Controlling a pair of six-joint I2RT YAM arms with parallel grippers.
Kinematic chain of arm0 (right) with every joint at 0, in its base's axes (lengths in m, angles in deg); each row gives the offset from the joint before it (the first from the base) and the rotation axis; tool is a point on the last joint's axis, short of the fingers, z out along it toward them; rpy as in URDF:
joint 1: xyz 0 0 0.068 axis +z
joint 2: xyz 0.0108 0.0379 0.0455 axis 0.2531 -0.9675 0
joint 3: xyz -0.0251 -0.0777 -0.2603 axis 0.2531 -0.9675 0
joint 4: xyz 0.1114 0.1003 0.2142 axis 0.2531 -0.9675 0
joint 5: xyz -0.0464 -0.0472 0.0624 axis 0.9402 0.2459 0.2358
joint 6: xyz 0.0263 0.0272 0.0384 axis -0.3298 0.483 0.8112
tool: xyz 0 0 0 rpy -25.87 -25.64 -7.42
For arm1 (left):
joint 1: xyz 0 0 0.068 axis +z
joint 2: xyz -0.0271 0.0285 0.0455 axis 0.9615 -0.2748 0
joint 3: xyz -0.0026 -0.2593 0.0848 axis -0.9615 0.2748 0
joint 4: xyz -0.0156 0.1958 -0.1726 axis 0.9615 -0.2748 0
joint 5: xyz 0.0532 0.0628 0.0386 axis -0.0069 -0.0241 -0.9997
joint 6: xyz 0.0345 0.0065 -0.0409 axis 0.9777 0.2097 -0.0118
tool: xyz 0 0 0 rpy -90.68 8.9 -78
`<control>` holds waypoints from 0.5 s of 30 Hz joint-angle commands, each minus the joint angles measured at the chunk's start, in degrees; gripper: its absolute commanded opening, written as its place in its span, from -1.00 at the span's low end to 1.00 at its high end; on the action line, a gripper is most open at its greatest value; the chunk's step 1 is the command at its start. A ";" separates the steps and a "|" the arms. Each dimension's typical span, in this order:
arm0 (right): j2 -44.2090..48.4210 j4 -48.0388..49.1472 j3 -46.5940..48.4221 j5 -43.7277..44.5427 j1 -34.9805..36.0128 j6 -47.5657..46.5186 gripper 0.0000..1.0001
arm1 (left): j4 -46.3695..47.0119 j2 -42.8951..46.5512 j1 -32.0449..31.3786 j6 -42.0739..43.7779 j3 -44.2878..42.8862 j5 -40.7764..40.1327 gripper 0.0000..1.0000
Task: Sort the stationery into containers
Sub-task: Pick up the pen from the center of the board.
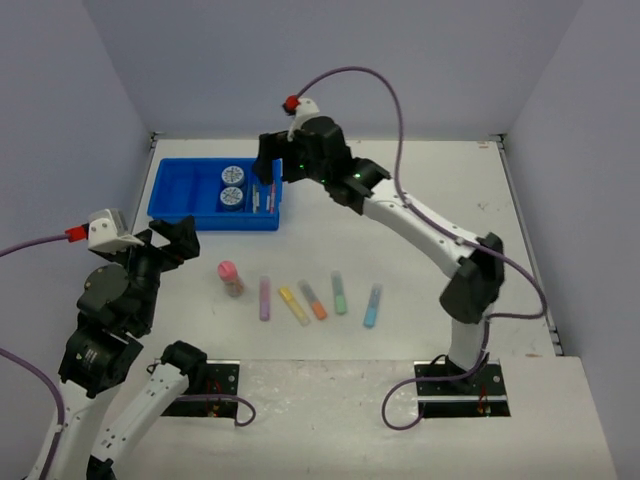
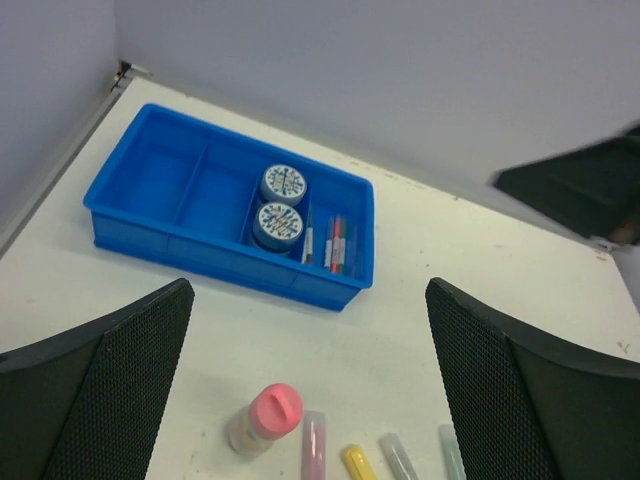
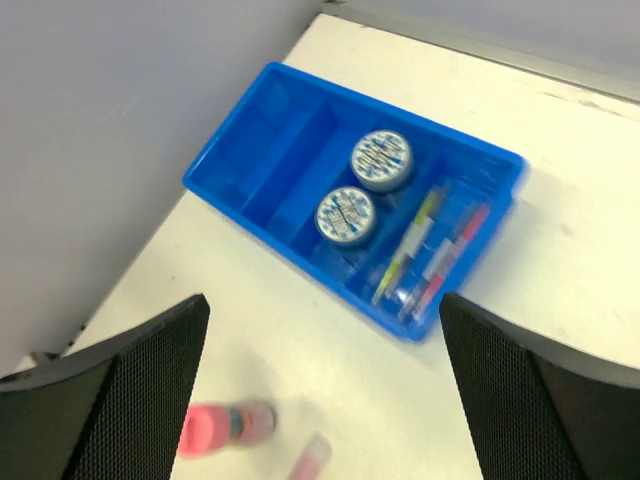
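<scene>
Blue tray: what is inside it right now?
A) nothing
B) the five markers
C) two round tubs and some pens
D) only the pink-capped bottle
C: two round tubs share one compartment of the tray, with pens in the slots beside them, while the bottle and markers are out on the table.
</scene>
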 commanded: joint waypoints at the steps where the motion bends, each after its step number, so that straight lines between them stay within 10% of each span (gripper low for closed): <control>1: 12.37 -11.21 -21.19 9.71 -1.97 7.93 0.97 | -3.48 -1.25 0.23 -5.37 -0.06 -0.51 1.00; 15: 28.86 -24.29 -54.72 20.24 -1.68 32.69 0.66 | -4.01 -5.93 0.23 -2.08 1.41 9.90 1.00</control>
